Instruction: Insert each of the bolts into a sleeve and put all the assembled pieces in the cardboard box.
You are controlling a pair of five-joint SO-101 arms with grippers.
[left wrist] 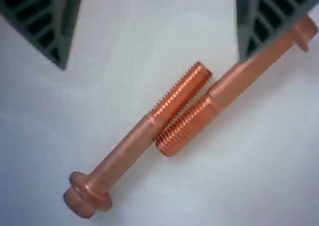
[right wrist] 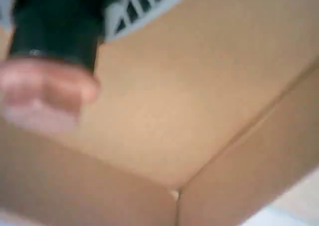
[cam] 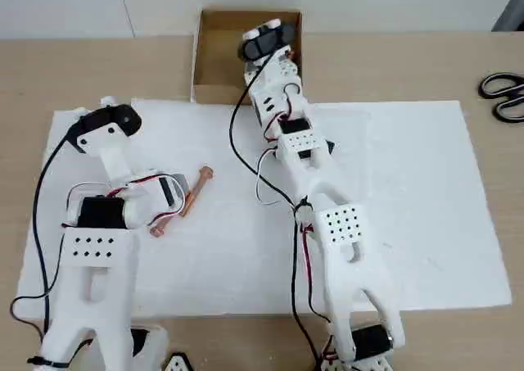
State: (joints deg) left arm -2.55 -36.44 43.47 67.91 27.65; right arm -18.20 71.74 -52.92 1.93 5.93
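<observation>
Two copper bolts lie side by side on the white foam sheet, threaded ends overlapping. My left gripper hangs open just above them, and one dark finger covers part of the farther bolt. From above, the bolts lie beside that gripper. My right gripper is stretched over the cardboard box. It holds a black sleeve with a copper bolt head sticking out below, above the box floor.
Scissors lie on the wooden table at the far right. The right arm's body runs across the middle of the sheet. The right half of the sheet is bare.
</observation>
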